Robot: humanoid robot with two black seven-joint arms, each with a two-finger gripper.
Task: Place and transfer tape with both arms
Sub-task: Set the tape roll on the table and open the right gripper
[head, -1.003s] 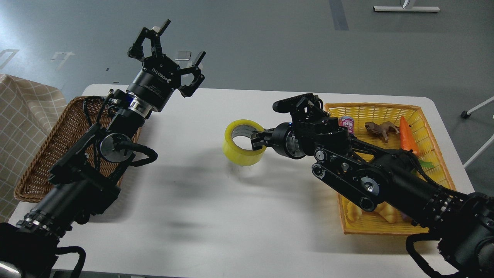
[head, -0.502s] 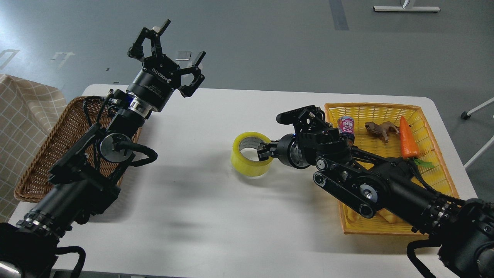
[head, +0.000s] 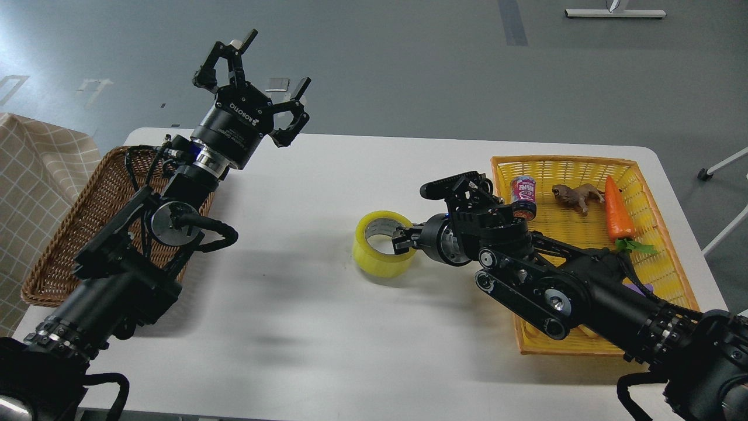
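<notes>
The tape [head: 380, 248], a yellow translucent roll with a grey-white core, rests on or just above the white table [head: 327, 327] near its middle, tilted. My right gripper [head: 403, 240] is shut on the tape's right wall, one finger inside the core. My right arm comes in from the lower right, across the yellow basket. My left gripper [head: 254, 73] is open and empty, raised high above the table's far left edge, fingers spread and pointing up and away.
A brown wicker basket [head: 64, 234] sits at the left, under my left arm. A yellow basket [head: 660, 245] at the right holds a pink can [head: 524, 190], a brown toy animal [head: 578, 196], an orange carrot [head: 618, 210].
My right gripper has moved the tape down and slightly right, lowering it toward the table. My left arm has not moved.
</notes>
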